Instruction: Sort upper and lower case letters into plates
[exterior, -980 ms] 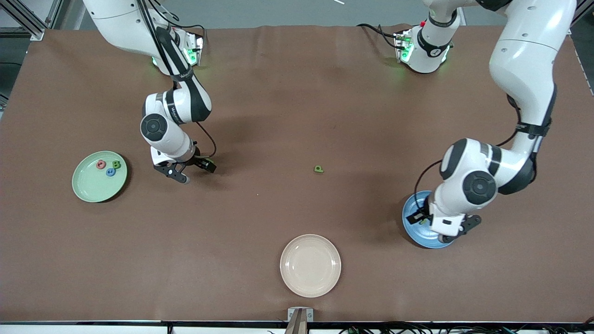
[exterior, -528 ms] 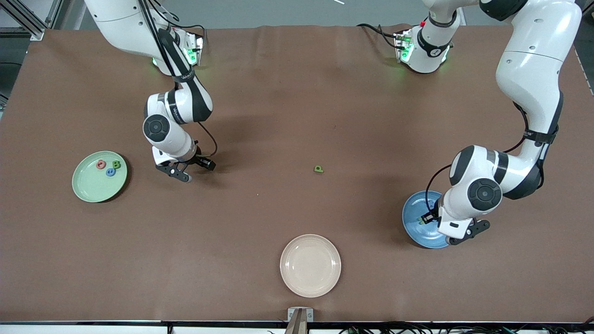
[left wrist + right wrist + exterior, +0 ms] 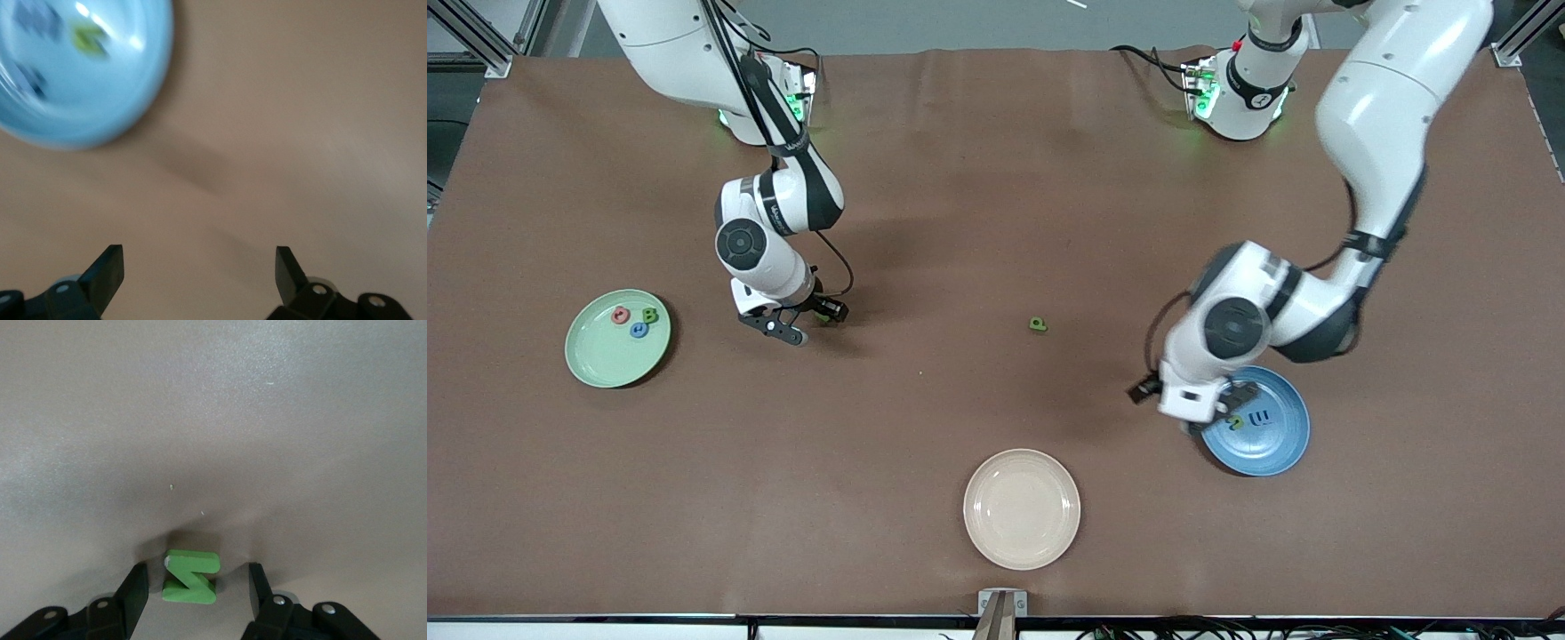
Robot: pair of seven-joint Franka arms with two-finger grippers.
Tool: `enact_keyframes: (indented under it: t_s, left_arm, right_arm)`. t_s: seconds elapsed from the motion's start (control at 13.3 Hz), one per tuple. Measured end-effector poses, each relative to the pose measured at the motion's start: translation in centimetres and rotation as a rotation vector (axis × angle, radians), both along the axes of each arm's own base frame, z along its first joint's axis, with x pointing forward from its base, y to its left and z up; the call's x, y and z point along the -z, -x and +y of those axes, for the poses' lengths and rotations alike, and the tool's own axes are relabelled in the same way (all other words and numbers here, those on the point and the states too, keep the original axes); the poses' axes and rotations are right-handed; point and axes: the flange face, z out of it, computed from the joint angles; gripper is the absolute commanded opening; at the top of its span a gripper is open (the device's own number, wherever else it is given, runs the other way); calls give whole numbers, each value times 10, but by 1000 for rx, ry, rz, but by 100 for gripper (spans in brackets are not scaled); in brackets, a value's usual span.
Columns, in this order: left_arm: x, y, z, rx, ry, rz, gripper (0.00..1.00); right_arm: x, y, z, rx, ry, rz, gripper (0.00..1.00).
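Observation:
A green Z-shaped letter point(image 3: 190, 578) lies on the table between the fingers of my right gripper point(image 3: 197, 569), with a gap on each side; that gripper point(image 3: 791, 331) is low over the table beside the light green plate point(image 3: 596, 360). The plate holds a red letter point(image 3: 620, 314), a green one point(image 3: 649, 315) and a blue one point(image 3: 639, 330). My left gripper point(image 3: 1214, 413) hangs open and empty point(image 3: 200, 257) over bare table beside the blue plate point(image 3: 1280, 444), which holds a green letter point(image 3: 1234, 423) and two blue letters point(image 3: 1260, 418). Another green letter point(image 3: 1037, 324) lies mid-table.
A cream plate point(image 3: 1021, 508) with nothing in it sits near the table's front edge, nearer to the camera than the lone green letter. Both arm bases stand along the table's top edge in the front view. Bare brown table lies between the plates.
My left gripper opened, left a green letter in the blue plate and swung toward the middle of the table. My right gripper's fingers narrowed around the green Z letter.

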Motion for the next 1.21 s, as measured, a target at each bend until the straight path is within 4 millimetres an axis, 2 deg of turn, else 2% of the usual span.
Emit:
enact_keyframes:
  t_s: [0.23, 0.45, 0.53, 0.68, 0.83, 0.98, 1.06, 1.21]
  left_arm:
    - [11, 49, -84, -6, 10, -5, 99]
    - [44, 81, -130, -150, 32, 6, 88]
    - [54, 88, -139, -231, 41, 9, 83]
    - [75, 99, -149, -382, 75, -4, 74]
    - [91, 112, -150, -438, 66, -21, 69]
    - [98, 120, -151, -447, 53, -18, 62]
    - [99, 121, -151, -448, 50, -16, 55]
    - [98, 121, -151, -449, 55, -19, 24]
  right_arm:
    - [-1, -1, 2, -3, -3, -8, 44]
    - [-3, -2, 5, -7, -6, -13, 32]
    - [-3, -2, 5, -7, -6, -14, 27]
    - [-4, -1, 4, -6, -7, -14, 23]
    - [-4, -1, 4, -6, -7, -14, 20]
    - [-4, -2, 4, -6, -7, -13, 20]
    - [-4, -2, 3, -4, -6, -7, 20]
    - [-14, -9, -4, -3, -3, 41, 20]
